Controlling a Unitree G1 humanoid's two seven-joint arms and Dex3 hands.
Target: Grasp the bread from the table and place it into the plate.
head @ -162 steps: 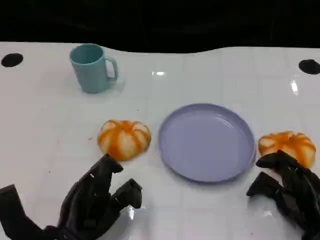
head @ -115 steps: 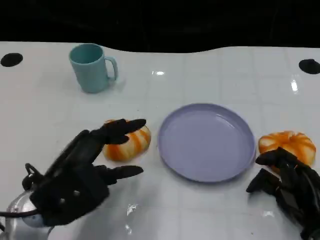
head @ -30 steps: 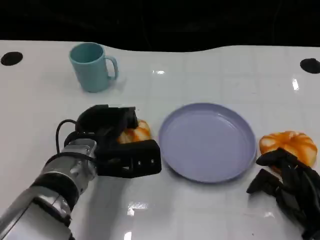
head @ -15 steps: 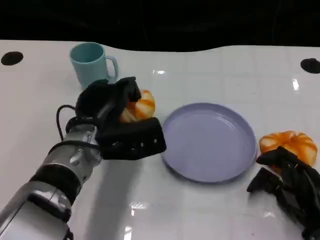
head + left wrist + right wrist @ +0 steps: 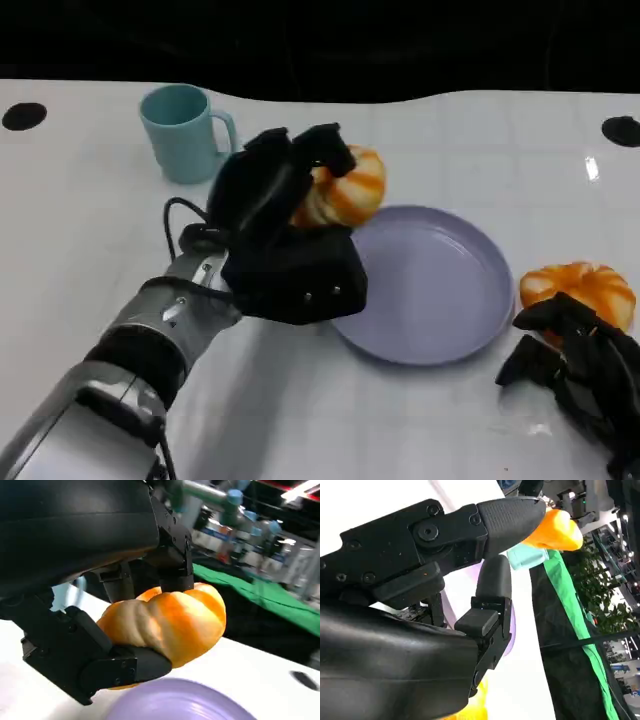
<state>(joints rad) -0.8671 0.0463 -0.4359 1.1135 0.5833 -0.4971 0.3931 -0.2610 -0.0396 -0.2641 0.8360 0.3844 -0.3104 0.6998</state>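
Above the plate's upper-left rim, at centre frame, the left hand grips the bread, lifted off the table. At lower right, the right hand rests with fingers apart, holding nothing, just below a second bread. A cup stands upper left.

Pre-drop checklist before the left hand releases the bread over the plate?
1. Grasp: left hand holds the bread, fingers wrapped around it in the left wrist view. Ok.
2. Bread lifted off the table. Ok.
3. Bread above the plate: at its far-left rim, not centred. Not ok.
4. Plate bare, nothing in it. Ok.
5. Cup away from the path to the plate. Ok.
6. Right hand beside the second bread, outside the plate. Ok.
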